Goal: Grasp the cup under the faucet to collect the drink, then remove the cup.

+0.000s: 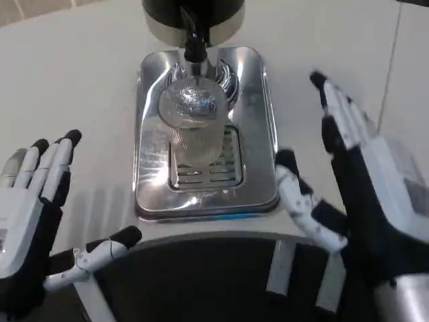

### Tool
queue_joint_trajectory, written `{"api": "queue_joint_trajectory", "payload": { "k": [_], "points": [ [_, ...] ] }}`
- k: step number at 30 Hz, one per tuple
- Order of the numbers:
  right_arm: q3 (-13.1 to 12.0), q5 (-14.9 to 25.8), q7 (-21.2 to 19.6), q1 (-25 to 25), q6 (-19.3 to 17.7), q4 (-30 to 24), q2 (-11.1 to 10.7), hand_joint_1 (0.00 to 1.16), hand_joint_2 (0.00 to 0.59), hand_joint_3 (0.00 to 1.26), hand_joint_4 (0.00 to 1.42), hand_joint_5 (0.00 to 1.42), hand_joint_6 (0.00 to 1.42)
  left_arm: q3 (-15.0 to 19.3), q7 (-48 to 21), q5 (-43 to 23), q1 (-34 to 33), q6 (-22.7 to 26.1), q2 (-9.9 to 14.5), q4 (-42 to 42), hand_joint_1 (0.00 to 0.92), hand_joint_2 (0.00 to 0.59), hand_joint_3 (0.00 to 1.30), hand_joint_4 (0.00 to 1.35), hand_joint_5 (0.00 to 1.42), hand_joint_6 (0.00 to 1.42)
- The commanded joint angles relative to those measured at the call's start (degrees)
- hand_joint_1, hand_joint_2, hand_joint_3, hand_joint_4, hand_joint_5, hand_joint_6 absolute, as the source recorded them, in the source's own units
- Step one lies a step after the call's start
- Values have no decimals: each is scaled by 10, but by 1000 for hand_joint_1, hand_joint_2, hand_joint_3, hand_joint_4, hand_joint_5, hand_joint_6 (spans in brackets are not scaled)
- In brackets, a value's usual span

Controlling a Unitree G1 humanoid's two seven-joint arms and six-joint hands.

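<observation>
A clear plastic cup [194, 124] stands upright on the silver drip tray [258, 100], directly below the black faucet [193, 45] of the dispenser. My right hand [355, 174] is held open to the right of the tray, its fingers spread and apart from the cup. Low on the left, my left hand [37, 208] is open too, well away from the tray. Neither hand touches anything.
The dispenser's dark round body [194, 17] rises at the top behind the faucet. The tray sits on a white table [74, 87]. A dark curved edge [201, 275] with white struts runs along the bottom, close to me.
</observation>
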Motion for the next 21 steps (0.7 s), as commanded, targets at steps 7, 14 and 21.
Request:
{"api": "queue_joint_trajectory", "payload": {
  "k": [7,14,21],
  "points": [
    [-8,114,-56,-130,49,55,46,396,574,0,0,0,0,20,1,15,24,-4,0,-17,0,120,0,0,0,0],
    [-13,150,-50,-157,60,35,26,405,576,0,0,0,0,23,0,17,22,-3,-1,-15,0,120,0,0,0,0],
    [8,177,-27,-139,73,-34,24,412,576,0,0,0,0,24,0,18,21,-1,0,-13,0,121,0,0,0,0]
  ]
}}
